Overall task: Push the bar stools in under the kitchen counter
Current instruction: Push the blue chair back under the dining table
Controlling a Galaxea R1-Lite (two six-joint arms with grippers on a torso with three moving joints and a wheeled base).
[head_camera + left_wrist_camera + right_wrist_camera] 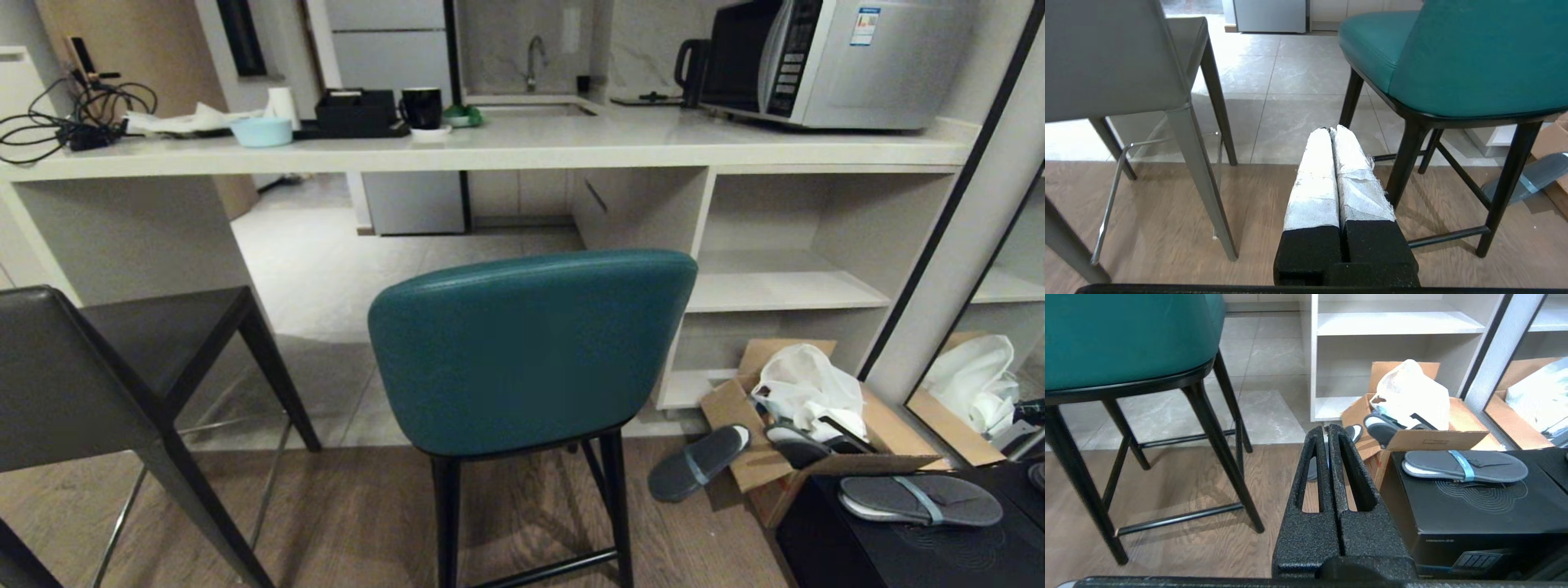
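— While moving low and behind the stools, pressed together at the tips: left gripper (pixel 1330 131), white-wrapped fingers (pixel 1314 179) touching, holding nothing. Same for the right gripper (pixel 1327 430), black fingers (pixel 1349 473) shut against each other, empty.

— And placed how against the stools?

— Seen from the left wrist, aimed at the gap between the two: dark grey stool (pixel 1114 61) at upper left of the frame, teal stool (pixel 1457 57) at upper right, neither touched. From the right wrist, teal stool at upper left, well apart from the tips.

— Under the counter yet?

— Not yet. In the head view, teal stool (pixel 531 351) centre frame, back toward the camera, legs on the wood floor short of the kitchen counter (pixel 506 147). Dark grey stool (pixel 90 367) at lower left, seat only partly toward the counter's open bay.

— Containers?

— Cardboard box (pixel 767 465) at lower right, flaps open, tipped toward the viewer: white plastic bag (pixel 808 384) and a slipper inside. Grey slipper (pixel 700 461) on the floor just beside it. Another grey sandal (pixel 918 500) lying flat on a black box (pixel 865 547) at the lower right corner. On the counter, a pale blue bowl (pixel 261 131), a black mug (pixel 421 108) and a microwave (pixel 824 61); bowl and mug contents impossible to tell.
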